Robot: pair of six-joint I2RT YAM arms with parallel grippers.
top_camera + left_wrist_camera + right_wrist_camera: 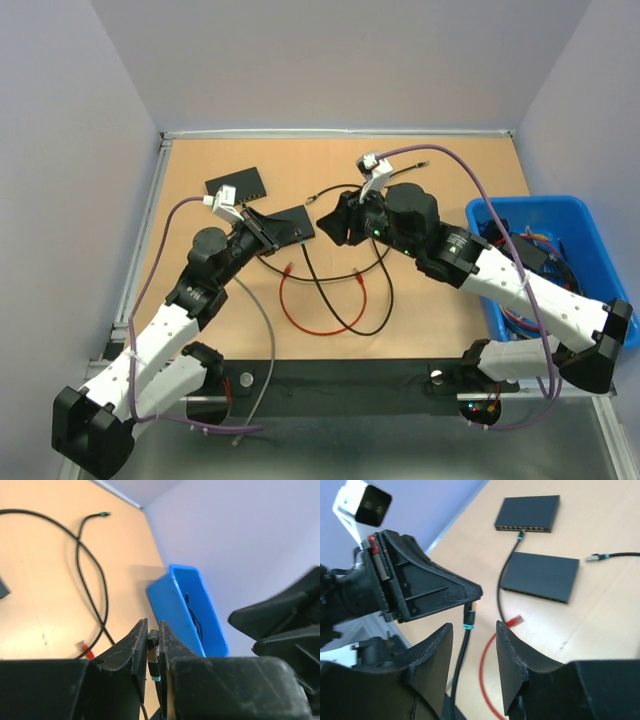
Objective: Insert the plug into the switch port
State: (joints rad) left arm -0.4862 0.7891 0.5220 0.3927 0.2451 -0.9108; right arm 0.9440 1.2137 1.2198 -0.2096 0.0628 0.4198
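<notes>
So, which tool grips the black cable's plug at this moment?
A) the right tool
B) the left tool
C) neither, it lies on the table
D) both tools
B: the left tool is shut on the plug, while the right tool stands open short of the cable.

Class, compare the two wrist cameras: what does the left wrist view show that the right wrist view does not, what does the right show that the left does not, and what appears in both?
Only the left wrist view: the blue bin, with cables inside it.

Only the right wrist view: the far black switch with a black cable plugged into it.

Both: the near black switch, the plug clamped in the left gripper, a red cable, and the tan tabletop.
</notes>
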